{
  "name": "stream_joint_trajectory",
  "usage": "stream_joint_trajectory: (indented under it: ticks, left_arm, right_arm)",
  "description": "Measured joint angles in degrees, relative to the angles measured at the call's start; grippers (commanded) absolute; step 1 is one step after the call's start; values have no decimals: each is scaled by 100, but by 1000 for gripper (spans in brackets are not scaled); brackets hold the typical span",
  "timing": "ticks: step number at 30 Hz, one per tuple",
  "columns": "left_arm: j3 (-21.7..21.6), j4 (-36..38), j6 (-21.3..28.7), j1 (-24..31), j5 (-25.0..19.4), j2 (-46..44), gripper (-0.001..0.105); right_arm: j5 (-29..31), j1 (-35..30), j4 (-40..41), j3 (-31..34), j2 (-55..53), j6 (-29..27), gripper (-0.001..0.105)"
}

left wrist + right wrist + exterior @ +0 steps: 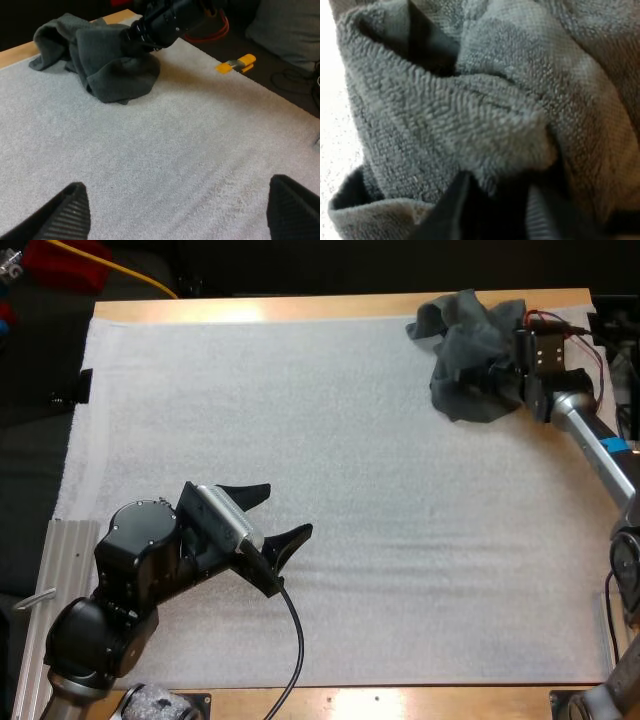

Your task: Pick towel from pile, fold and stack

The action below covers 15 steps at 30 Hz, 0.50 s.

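Crumpled towel (470, 355) sits at far right corner of mat (350, 440) on wooden surface (300, 308). Right claw (497, 373) pushes into towel's right side, clamped on a fold, largely hidden by cloth and shadow. Left claw (289, 509) hovers over near-left mat, spread wide, holding nothing, well apart from towel.

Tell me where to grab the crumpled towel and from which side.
Grip the thick raised fold atop the crumpled towel, coming from the right side, where the right gripper is pressed into the heap. That ridge stands proud of the rest, so a pinch can likely close across it; the outer edges lie flat on the white mat.
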Motion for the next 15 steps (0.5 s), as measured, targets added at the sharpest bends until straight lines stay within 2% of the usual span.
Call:
stream_joint_trajectory:
  ticks: [3, 15]
  left_arm:
    - [0, 0, 0, 0, 0, 0, 71]
    - [0, 0, 0, 0, 0, 0, 71]
  right_arm:
    - [0, 0, 74, 0, -43, 14, 1]
    - [101, 0, 146, 0, -1136, 14, 0]
